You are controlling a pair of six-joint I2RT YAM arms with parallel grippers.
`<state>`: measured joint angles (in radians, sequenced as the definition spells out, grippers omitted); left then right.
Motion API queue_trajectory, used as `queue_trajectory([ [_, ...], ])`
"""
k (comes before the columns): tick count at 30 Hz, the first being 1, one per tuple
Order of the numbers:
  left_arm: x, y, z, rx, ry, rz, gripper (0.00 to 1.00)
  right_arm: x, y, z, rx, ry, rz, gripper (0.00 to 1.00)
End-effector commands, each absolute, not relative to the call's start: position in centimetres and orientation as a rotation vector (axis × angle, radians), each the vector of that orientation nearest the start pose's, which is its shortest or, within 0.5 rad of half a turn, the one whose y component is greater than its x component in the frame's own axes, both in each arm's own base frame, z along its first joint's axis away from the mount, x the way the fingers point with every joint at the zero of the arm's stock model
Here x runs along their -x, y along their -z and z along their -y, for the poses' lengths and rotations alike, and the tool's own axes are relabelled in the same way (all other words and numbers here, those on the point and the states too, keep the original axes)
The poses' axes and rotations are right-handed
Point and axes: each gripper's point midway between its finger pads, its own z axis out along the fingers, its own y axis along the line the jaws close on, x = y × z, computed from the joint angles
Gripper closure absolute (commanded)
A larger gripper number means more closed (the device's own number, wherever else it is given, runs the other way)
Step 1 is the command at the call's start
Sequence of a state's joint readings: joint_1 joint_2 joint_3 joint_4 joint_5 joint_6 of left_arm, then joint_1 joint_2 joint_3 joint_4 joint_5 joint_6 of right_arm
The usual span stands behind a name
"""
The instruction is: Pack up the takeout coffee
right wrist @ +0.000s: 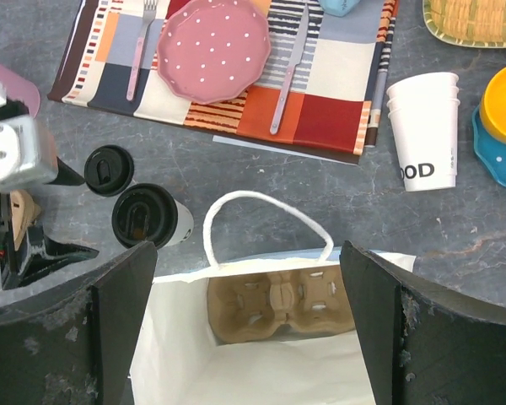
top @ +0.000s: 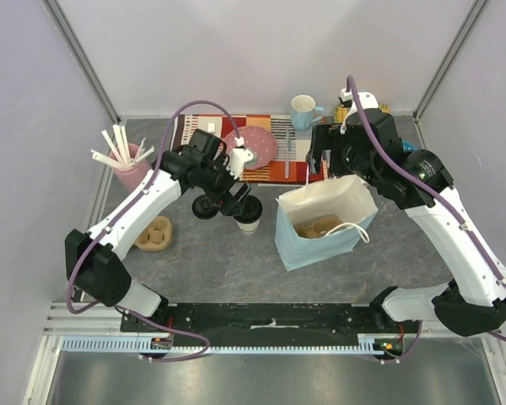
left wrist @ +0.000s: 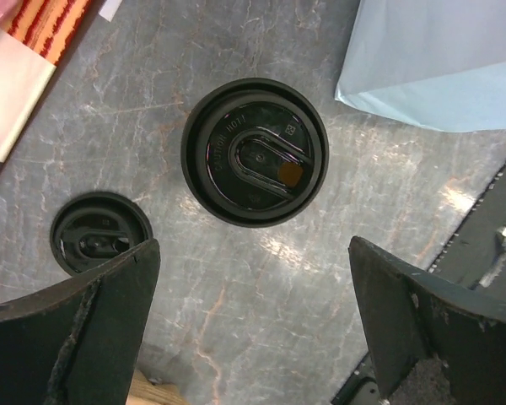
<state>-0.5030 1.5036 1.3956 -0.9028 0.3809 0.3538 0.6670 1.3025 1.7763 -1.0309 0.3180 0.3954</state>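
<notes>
The takeout coffee cup (top: pixel 248 221), cream paper with a black lid on it, stands upright on the grey table left of the light blue paper bag (top: pixel 325 228). It shows from above in the left wrist view (left wrist: pixel 255 152) and in the right wrist view (right wrist: pixel 148 215). My left gripper (top: pixel 234 199) hovers just above and behind the cup, open and empty (left wrist: pixel 253 329). My right gripper (top: pixel 320 167) is open and empty (right wrist: pixel 249 329) over the bag's far edge. A cardboard cup carrier (right wrist: pixel 274 304) lies inside the bag.
A spare black lid (top: pixel 205 207) lies left of the cup. A second cardboard carrier (top: pixel 154 234) sits near left. A pink cup of stirrers (top: pixel 131 164), a striped placemat with a pink plate (top: pixel 253 148), a blue mug (top: pixel 304 110) and stacked lidless cups (right wrist: pixel 422 126) stand behind.
</notes>
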Motion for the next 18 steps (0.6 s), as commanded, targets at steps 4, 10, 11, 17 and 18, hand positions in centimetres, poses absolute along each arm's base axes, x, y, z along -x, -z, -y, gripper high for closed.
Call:
queue_trajectory([
  [4,-28.6,-19.5,22.9,-1.366,0.48,-1.923,0.0,-29.3,-38.2,-17.7,0.12,-0.358,-2.065,0.02],
  [10,-28.5,-19.3,23.6,-1.375,0.491,-1.859,0.0,-29.6,-38.3,-16.7,0.098,-0.337,-2.058,0.02],
  [11,-28.9,-19.6,23.7,-1.356,0.492,-1.851,0.0,-29.7,-38.3,-16.3,0.087,-0.331,-2.057,0.02],
  [17,-28.1,-19.8,25.3,-1.363,0.61,-1.792,0.0,-30.3,-36.8,-14.9,0.089,-0.309,-2.095,0.02],
  [18,-28.1,-20.0,25.7,-1.368,0.626,-1.767,0.0,-30.3,-36.7,-14.7,0.092,-0.31,-2.098,0.02],
])
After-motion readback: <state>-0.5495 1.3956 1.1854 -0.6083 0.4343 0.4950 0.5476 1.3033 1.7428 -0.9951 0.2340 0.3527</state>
